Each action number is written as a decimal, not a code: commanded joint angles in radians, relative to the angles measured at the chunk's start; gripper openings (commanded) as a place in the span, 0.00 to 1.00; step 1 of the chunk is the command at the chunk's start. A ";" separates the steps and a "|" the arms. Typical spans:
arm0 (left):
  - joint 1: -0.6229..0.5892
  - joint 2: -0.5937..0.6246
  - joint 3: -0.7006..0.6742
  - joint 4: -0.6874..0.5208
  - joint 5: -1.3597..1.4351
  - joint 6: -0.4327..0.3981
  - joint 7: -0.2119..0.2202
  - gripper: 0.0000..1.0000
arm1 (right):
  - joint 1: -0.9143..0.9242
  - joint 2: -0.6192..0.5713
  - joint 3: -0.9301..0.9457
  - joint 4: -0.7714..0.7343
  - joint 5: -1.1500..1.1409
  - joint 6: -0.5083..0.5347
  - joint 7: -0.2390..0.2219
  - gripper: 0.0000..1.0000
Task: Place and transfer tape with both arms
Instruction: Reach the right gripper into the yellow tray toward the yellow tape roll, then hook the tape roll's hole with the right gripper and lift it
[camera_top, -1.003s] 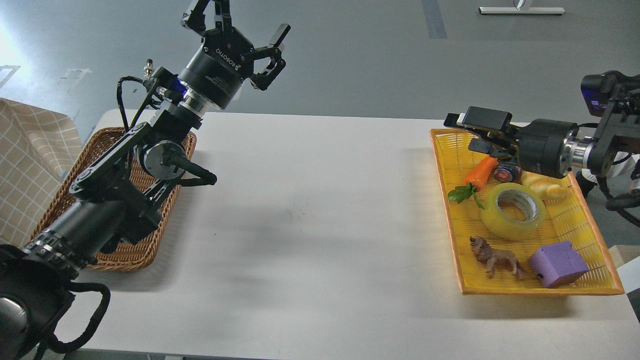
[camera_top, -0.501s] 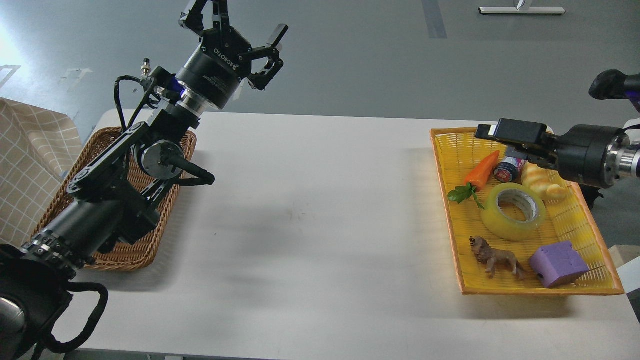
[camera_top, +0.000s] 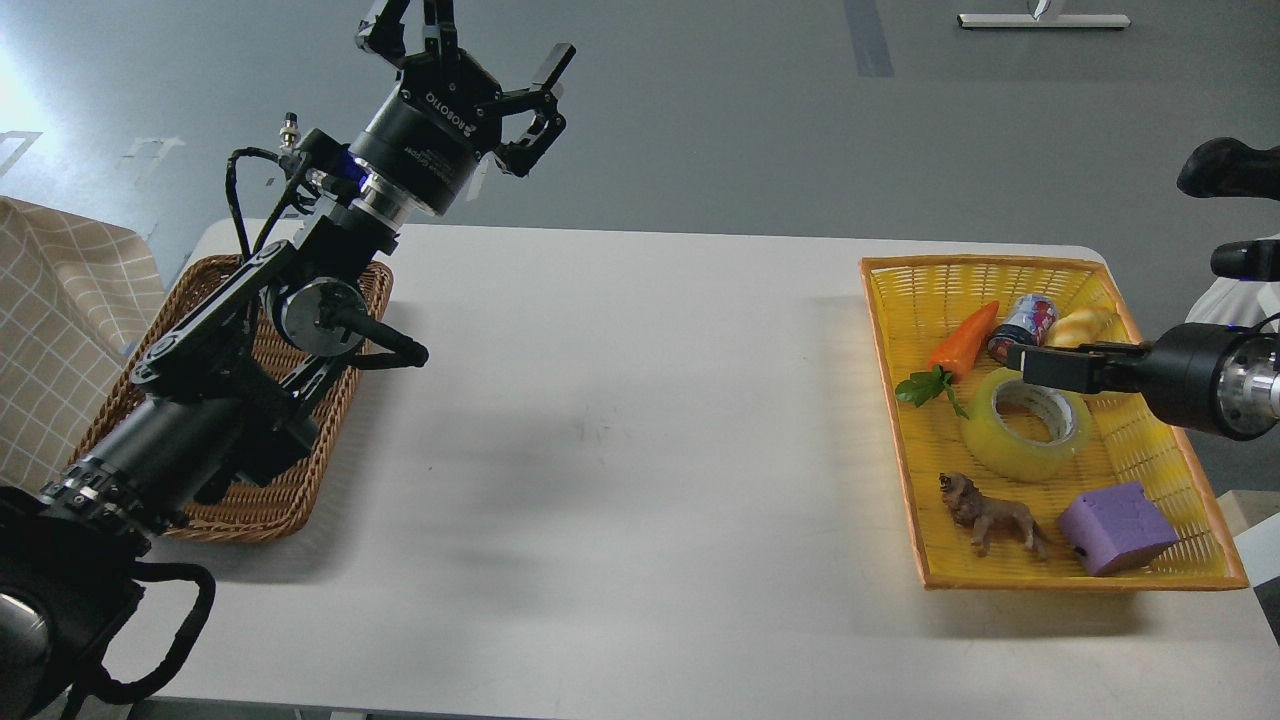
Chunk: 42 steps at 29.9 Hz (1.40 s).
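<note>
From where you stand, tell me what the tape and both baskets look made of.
Tape: glossy translucent yellow film on a dull grey-white core, likely cardboard. Yellow basket: woven strips with slight sheen, probably plastic. Brown basket: matte woven strands, apparently wicker.

tape rolls: one (camera_top: 1027, 424)
baskets: two, wicker (camera_top: 300, 500), yellow (camera_top: 900, 420)
toy animals: one lion (camera_top: 992, 514)
purple blocks: one (camera_top: 1116, 527)
carrots: one (camera_top: 963, 338)
grippers: two (camera_top: 462, 45) (camera_top: 1035, 360)

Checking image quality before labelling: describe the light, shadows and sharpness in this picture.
Head view: bright glare washes the floor at the upper left; soft grey arm shadows lie across the white table; the translucent yellow tape roll and the yellow woven tray are sharp; the black right gripper shows no blur.
</note>
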 joint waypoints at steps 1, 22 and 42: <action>-0.002 0.000 0.000 0.000 0.000 0.000 0.001 0.98 | -0.012 0.003 0.000 -0.048 -0.085 0.000 -0.001 0.99; 0.001 -0.008 0.000 0.000 0.000 0.000 0.001 0.98 | -0.049 0.126 -0.002 -0.272 -0.140 -0.004 -0.001 0.88; 0.006 0.003 0.000 0.001 0.000 0.000 0.000 0.98 | -0.057 0.230 -0.008 -0.395 -0.191 -0.006 0.001 0.70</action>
